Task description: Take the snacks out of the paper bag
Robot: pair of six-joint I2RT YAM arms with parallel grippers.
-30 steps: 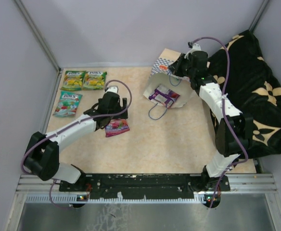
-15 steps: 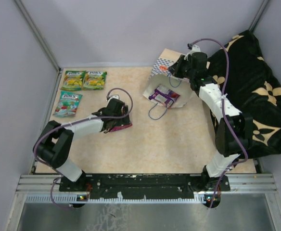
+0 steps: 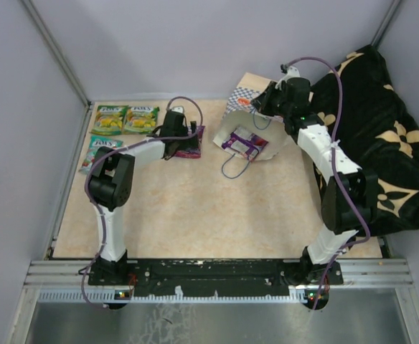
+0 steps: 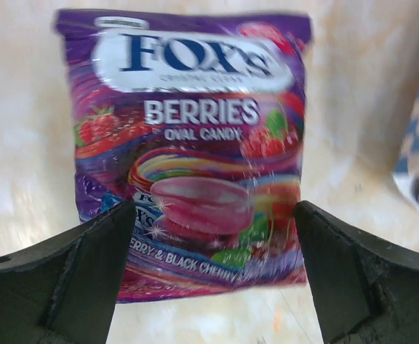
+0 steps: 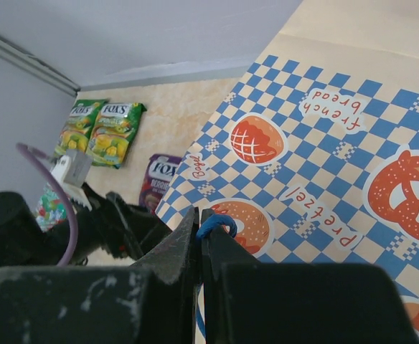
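Beige tabletop (image 3: 217, 215), gray-walled cell: two robot arms at a paper bag (image 3: 239, 94) of candy.
Left claw (image 4: 213, 209) hangs wide open over a purple pouch (image 4: 195, 122) lying flat left of the bag; right claw (image 5: 199, 215) is pinched tight on its blue cord handle (image 5: 217, 223). Another purple pouch (image 3: 244, 141) shows in the bag's mouth; green-yellow pouches (image 3: 125, 120) lie far left.

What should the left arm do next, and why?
Probably close the open left gripper on the berries pouch: it lies flat on the table, unheld, while another purple pouch shows inside the bag, whose handle the right gripper pinches.
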